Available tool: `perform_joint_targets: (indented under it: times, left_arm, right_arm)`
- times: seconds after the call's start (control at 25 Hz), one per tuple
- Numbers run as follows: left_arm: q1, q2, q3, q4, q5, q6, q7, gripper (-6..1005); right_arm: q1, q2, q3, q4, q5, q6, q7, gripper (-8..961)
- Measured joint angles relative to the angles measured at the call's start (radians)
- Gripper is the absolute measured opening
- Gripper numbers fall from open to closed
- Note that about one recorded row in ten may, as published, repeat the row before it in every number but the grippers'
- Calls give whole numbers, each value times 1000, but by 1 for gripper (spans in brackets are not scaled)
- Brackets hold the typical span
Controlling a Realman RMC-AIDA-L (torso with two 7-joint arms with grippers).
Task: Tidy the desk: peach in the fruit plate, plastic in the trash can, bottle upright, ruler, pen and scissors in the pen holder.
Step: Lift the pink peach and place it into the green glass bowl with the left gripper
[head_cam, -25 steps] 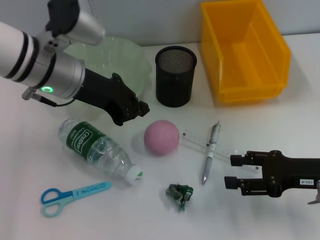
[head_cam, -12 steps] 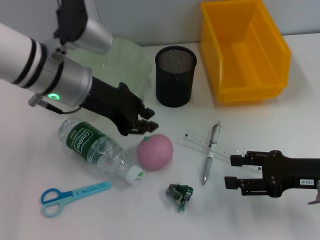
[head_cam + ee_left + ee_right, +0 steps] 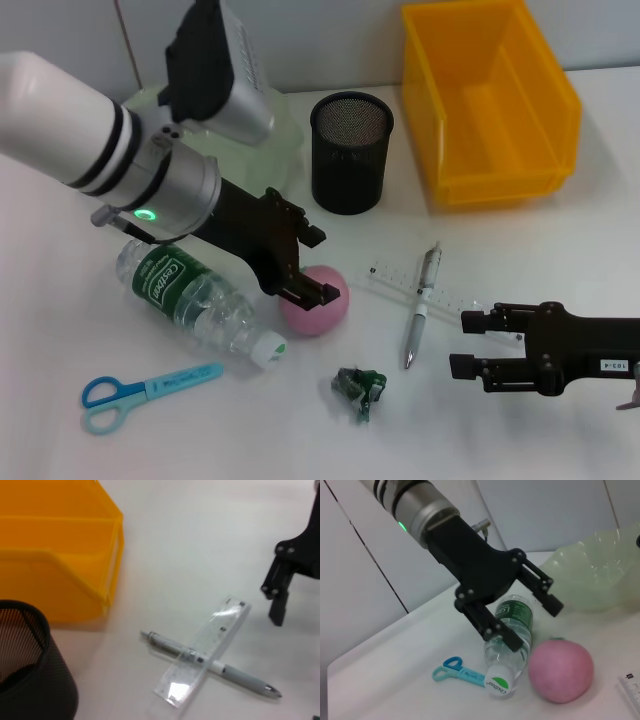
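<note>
White cylindrical left arm with black bands, silver wrist segment, green light, black angular two-fingered left gripper (image 3: 312,265); matching black right gripper (image 3: 470,345).

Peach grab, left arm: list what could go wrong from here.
1. The left claw is open above the peach, which is round and may roll away if one finger touches first.
2. The bottle lies right beside the peach; a descending finger could catch its cap end.
3. The fruit plate sits behind the arm, so the carry could clip its rim.
</note>
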Motion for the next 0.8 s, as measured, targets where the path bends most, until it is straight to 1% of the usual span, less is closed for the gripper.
perform_joint_targets:
  times: [0.12,0.16,0.2,0.48,0.64,0.8]
  left_arm:
    - [3,0,46,-7,0,-37,-13,656]
    - [3,0,46,-7,0,-37,-13,680]
    - [1,0,78,-21,-1,-62,-21,703]
    - [-18,0,89,-78,0,-81,-21,824]
    - [-33,0,102,-129,-2,-121,-12,824]
    - [-35,0,143,-149,-4,-177,-18,825]
  right_arm:
    - [-1,0,0,0,-1,-1,0,754]
    - [-1,0,-1,0,-1,-1,0,755]
    - [-1,0,-1,0,-2,-1,0,755]
    - [-1,0,-2,0,-3,-1,2,755]
    - [0,2,1,0,-3,0,2,755]
    - [2,3,1,0,-3,0,2,755]
